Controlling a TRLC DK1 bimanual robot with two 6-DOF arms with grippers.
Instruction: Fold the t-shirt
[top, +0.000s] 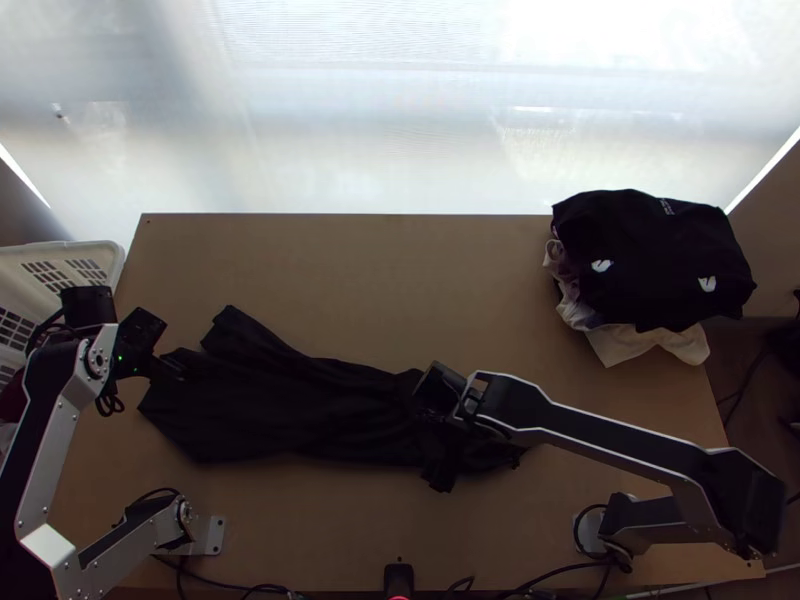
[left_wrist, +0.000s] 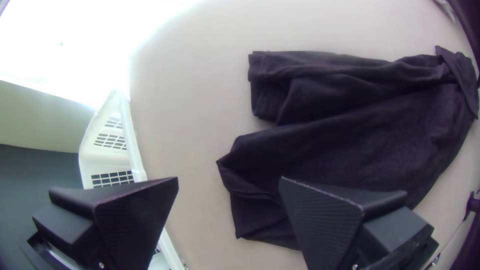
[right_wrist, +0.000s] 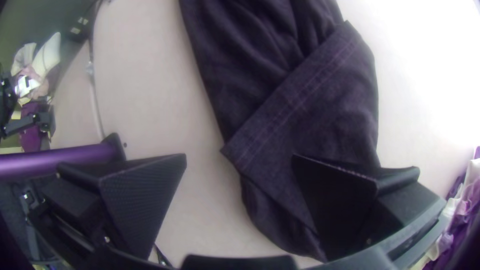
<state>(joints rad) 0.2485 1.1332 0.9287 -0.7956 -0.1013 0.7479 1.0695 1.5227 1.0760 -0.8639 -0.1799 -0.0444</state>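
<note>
Left gripper and right gripper, both parted and empty, hang over the black t-shirt, bunched lengthwise on the table, one end turned over, so most folding seems left.

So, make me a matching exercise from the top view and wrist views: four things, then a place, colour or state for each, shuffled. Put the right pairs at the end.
Things
1. T-shirt
2. Basket
3. Clothes pile
4. Left claw

Places, colours, states
A. White, beside the left edge of the table
B. At the table's far right corner
C. Open, at the T-shirt's end nearer the basket
D. Black, lying loosely bunched across the table

Right pairs: 1-D, 2-A, 3-B, 4-C
</note>
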